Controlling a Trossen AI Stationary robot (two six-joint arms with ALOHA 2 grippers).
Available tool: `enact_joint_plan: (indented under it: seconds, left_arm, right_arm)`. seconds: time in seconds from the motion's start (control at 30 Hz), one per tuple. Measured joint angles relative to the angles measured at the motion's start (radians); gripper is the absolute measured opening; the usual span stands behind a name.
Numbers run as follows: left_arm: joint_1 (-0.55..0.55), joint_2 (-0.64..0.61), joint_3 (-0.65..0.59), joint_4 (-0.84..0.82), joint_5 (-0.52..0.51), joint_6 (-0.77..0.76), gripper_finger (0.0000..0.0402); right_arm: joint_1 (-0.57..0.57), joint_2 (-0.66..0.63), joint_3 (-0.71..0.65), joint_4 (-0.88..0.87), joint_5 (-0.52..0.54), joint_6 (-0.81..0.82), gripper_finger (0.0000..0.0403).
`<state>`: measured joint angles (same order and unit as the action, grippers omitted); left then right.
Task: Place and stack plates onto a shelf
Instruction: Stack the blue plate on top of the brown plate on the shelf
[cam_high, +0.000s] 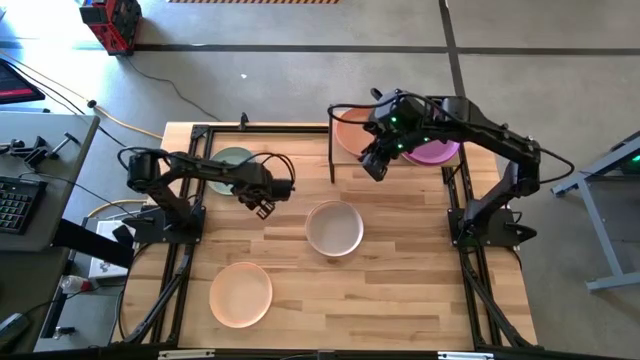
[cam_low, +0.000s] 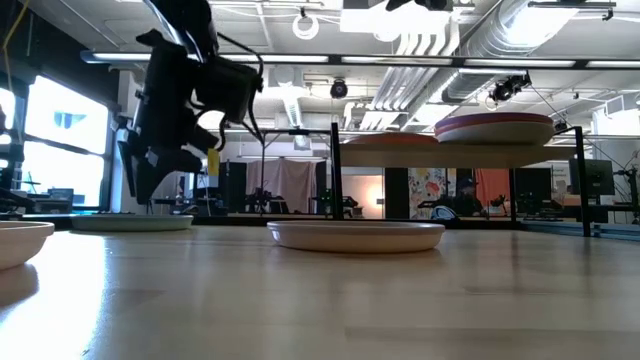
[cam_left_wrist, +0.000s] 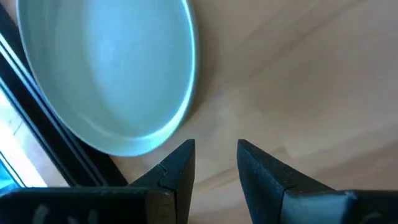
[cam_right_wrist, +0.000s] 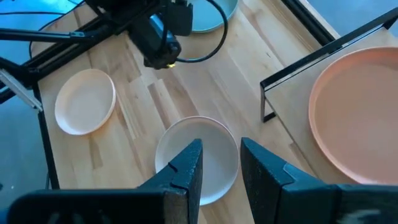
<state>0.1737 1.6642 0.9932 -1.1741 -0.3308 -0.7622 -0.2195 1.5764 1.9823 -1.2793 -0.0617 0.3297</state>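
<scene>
Pale peach plate (cam_high: 241, 294): near left of the bench (cam_high: 400, 290), flat on the wood, well apart from both arms.
Sage green plate (cam_high: 229, 161): far left, on the bench — part hidden by the left arm.
Left tool (cam_high: 263, 208): hangs just right of the sage green plate, above bare wood; its fingers (cam_left_wrist: 177, 171) stand a narrow gap apart with nothing between them.
White plate (cam_high: 334, 228): middle of the bench, lying flat, between the two arms.
Shelf (cam_high: 348, 157): far right of centre, raised on black posts.
Terracotta plate (cam_high: 350, 131): on the left half of the shelf.
Right tool (cam_high: 375, 166): raised at the near edge of the shelf, by the terracotta plate — fingers (cam_right_wrist: 186, 171) a narrow gap apart, holding nothing.
Magenta plate (cam_high: 437, 152): on the right half of the shelf, under the right arm; the low view shows it on top of a pale plate.
</scene>
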Motion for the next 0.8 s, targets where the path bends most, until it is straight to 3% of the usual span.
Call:
enact_joint_plan:
  seconds: [0.23, 0.8]
  left_arm:
    - [0.076, 0.000, -0.049, 0.066, 0.000, 0.110, 0.0106]
    - [0.215, 0.000, -0.091, 0.208, 0.059, 0.276, 0.0106]
  right_arm:
    - [0.000, 0.000, -0.001, 0.001, 0.058, 0.002, 0.0087]
    - [0.000, 0.000, -0.001, 0.000, 0.058, 0.009, 0.0087]
